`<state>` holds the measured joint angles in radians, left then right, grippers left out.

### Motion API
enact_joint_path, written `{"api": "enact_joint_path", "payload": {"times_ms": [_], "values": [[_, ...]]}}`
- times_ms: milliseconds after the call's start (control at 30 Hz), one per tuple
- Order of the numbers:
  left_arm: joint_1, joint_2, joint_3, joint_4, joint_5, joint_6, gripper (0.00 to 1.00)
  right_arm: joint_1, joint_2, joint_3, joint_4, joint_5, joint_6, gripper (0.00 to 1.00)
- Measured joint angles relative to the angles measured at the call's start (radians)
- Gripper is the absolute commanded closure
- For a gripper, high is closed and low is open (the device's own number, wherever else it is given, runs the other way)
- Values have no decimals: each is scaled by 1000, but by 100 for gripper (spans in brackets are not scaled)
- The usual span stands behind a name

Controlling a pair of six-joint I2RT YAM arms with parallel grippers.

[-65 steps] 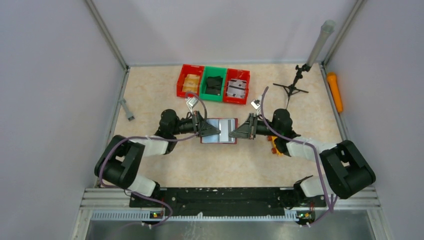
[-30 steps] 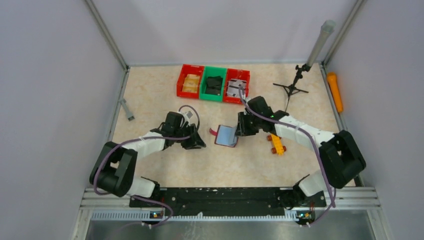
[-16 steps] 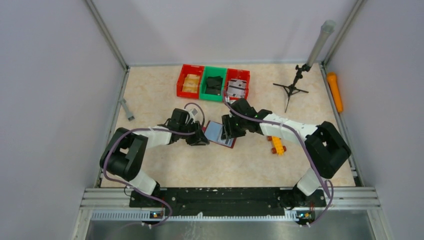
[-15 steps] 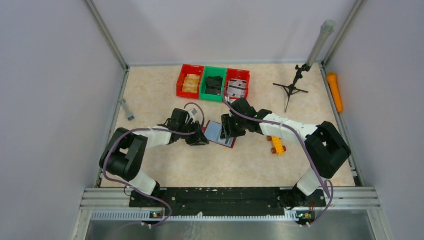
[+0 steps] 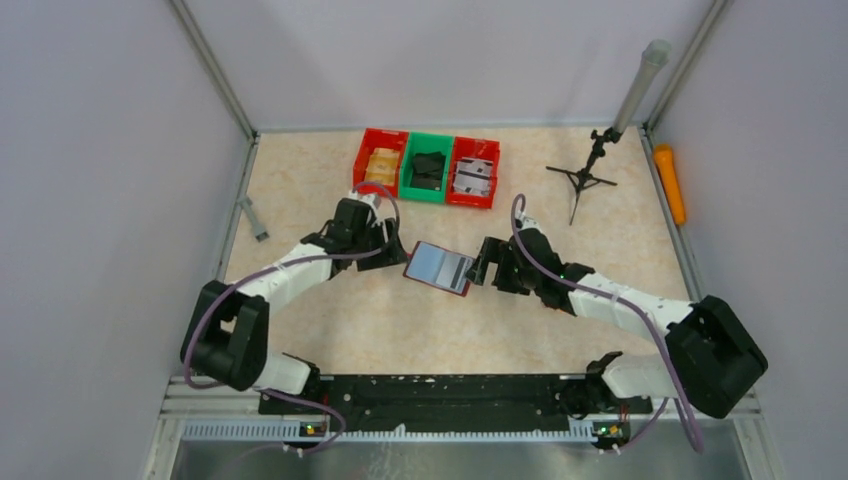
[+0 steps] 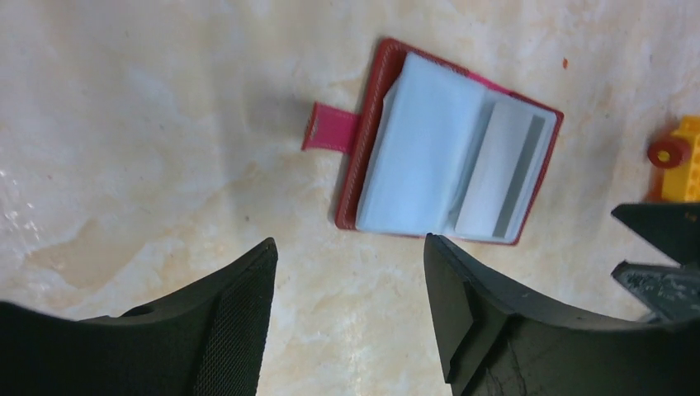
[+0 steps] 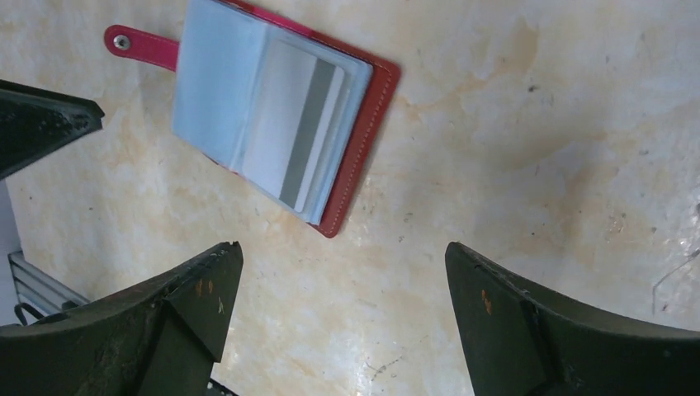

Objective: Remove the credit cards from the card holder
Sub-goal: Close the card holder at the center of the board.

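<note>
Currently: card holder lies open on table, 1 striped card among pale sleeves; left gripper and right gripper both spread wide, empty.

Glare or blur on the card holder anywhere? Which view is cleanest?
Top external: the card holder is small, and its sleeves are bluish, with a pale card and its dark stripe just visible. Left wrist: slightly soft, with the sleeves washed out to pale white-blue. Right wrist: sharpest. The stitching is crisp and the grey stripe on a card reads through the sleeve. Shadows are soft and there is no hard glare.
</note>
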<state>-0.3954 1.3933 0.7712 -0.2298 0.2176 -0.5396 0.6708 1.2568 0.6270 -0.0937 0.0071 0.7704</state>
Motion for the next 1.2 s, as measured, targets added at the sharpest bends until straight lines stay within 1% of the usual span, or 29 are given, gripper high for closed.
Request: {"api": "enact_joint_path", "payload": {"times_ms": [67,200,333,400,533,700,800,867,1067,1200], "values": [[0,53,45,-3,-27,6,31,0,9,-50,53,-1,50,5],[0,156,112,-4,-72,16,31,0,80,-60,146,-4,112,8],[-1,256,178,-17,-82,24,37,0,164,-59,242,-10,159,9],[-6,311,215,-27,-86,35,42,0,198,-57,291,-24,180,10],[-23,375,284,-49,-96,56,57,0,272,-42,402,-72,219,12],[-32,407,315,-56,-98,79,75,0,354,-21,521,-144,255,19],[-29,417,324,-63,-94,94,84,0,364,-21,543,-172,265,24],[-26,420,325,-63,-92,99,88,0,365,-21,557,-186,270,27],[-16,425,326,-61,-62,105,95,-5,378,-8,661,-256,282,35],[-16,427,320,-45,-35,100,96,-6,415,31,770,-315,297,35]]}}
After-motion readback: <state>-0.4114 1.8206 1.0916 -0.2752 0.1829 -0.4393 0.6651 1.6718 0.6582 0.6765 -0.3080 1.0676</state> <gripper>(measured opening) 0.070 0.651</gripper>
